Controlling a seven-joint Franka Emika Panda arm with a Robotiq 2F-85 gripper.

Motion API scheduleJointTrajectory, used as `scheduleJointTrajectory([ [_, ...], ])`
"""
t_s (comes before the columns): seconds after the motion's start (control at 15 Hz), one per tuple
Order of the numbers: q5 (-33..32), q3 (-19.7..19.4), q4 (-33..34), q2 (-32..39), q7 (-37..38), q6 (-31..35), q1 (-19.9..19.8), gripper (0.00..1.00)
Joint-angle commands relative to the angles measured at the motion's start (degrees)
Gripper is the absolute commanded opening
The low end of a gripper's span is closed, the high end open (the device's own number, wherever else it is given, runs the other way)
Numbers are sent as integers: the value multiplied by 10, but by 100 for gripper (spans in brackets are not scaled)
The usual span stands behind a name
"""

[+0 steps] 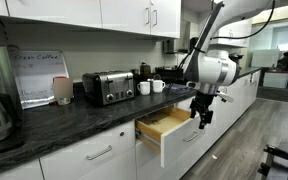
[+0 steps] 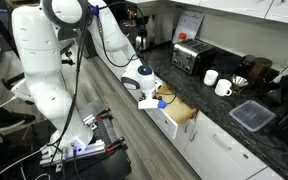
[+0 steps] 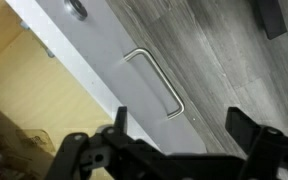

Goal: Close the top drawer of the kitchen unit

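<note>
Top drawer (image 1: 162, 125): pulled out of the kitchen unit (image 1: 94, 155), below the dark surface (image 1: 74, 115); its wooden box is exposed in both exterior views (image 2: 181, 108)
Claw (image 3: 179, 128): fingers spread wide, gripping nothing
Claw position: on the aisle side of the white drawer front, above its bar handle (image 3: 154, 82), with the grey floor (image 3: 224, 50) behind
Bearing: the drawer box and the unit lie beyond the front from the claw (image 1: 204, 112)
Handle axis: runs along the front, across the closing direction
Contact: not evident in any view
Judgement: closing calls for a push on the front towards the unit
</note>
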Motion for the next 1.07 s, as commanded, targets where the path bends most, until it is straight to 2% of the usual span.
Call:
scheduleJointTrajectory([
  [0.0,-108,-56,-25,-57,122,-21,37,100],
  [0.07,-151,-68,-26,-63,178,-14,45,100],
  [0.13,-197,-107,-25,-58,237,-11,73,100],
  [0.33,-281,-243,-6,-24,385,-3,178,100],
  [0.53,-359,-378,9,4,529,-39,287,100],
  [0.67,-412,-462,11,15,623,-84,361,100],
  [0.8,-455,-538,21,21,703,-156,433,100],
  [1.0,-496,-619,42,8,790,-299,518,100],
])
